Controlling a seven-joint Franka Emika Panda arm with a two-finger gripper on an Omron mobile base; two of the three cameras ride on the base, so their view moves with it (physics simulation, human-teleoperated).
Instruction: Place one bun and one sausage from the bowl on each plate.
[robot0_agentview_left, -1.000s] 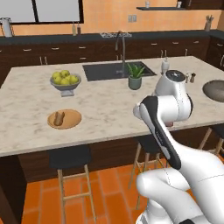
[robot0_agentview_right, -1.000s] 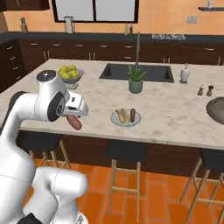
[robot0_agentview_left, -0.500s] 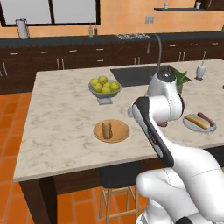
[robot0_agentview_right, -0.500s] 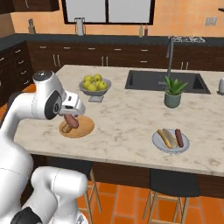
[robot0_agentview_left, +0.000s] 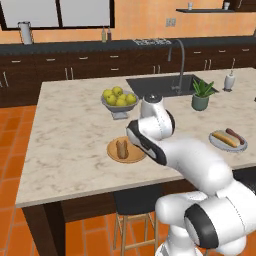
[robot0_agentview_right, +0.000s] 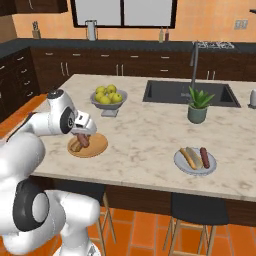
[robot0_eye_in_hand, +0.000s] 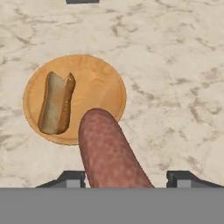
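broadly, the pale marbled stone counter (robot0_agentview_left: 75, 145) spreads as a wide slab with a dark rectangular sink (robot0_agentview_right: 187, 92) let into it. on it stands a footed grey bowl of yellow-green fruit (robot0_agentview_right: 108, 97), round and glossy, and a small potted plant (robot0_agentview_right: 198, 106) with spiky leaves. near the front edge lies a flat round wooden plate (robot0_eye_in_hand: 100, 87), orange-brown with a fine grain, carrying a split tan bun (robot0_eye_in_hand: 56, 103) laid along its left side in the hand view. well apart to the right sits a smooth pale plate (robot0_agentview_right: 181, 162) bearing a bun and a sausage side by side. the claw (robot0_agentview_right: 84, 136) hovers just over the wooden plate, gripping a reddish-brown, mottled, cylindrical sausage (robot0_eye_in_hand: 109, 153) whose rounded end overlaps the plate's near rim.
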